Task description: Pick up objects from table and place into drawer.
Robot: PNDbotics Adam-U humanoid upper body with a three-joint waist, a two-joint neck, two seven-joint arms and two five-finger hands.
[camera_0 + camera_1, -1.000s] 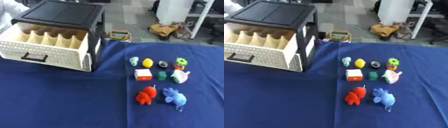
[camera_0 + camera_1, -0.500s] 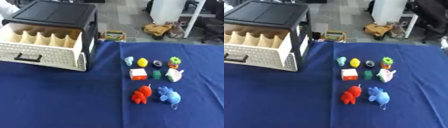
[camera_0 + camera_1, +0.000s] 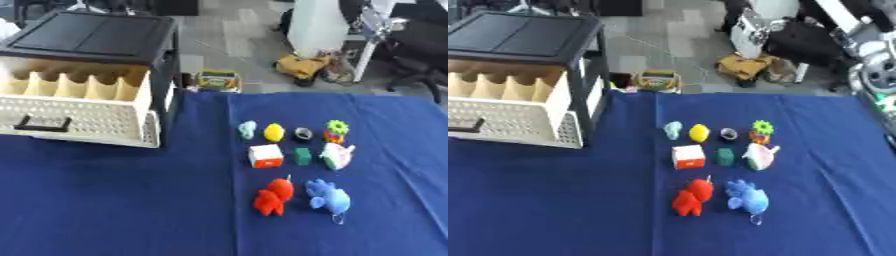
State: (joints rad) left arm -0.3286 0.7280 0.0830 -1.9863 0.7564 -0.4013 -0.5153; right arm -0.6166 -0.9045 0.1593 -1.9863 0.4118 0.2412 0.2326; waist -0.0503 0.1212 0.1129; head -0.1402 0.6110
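On the blue table (image 3: 105, 200), open drawer (image 3: 79, 107) cut off at left, small dark blurred object (image 3: 303, 133); a robot hand visible at top right.

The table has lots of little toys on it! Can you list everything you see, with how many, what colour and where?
Table: one, blue cloth cover, fills the near view.
Drawer unit: one, black, far left.
Drawer: one, cream, pulled open, divided into compartments.
Pale teal toy: one, back row, leftmost.
Yellow toy: one, back row.
Small dark ring: one, back row.
Green flower toy: one, orange base, back row right.
White and red block: one, middle row left.
Green block: one, middle row.
White toy: one, middle row right.
Red toy: one, front left.
Blue toy: one, front right.
Robot hands: one in view, top right.
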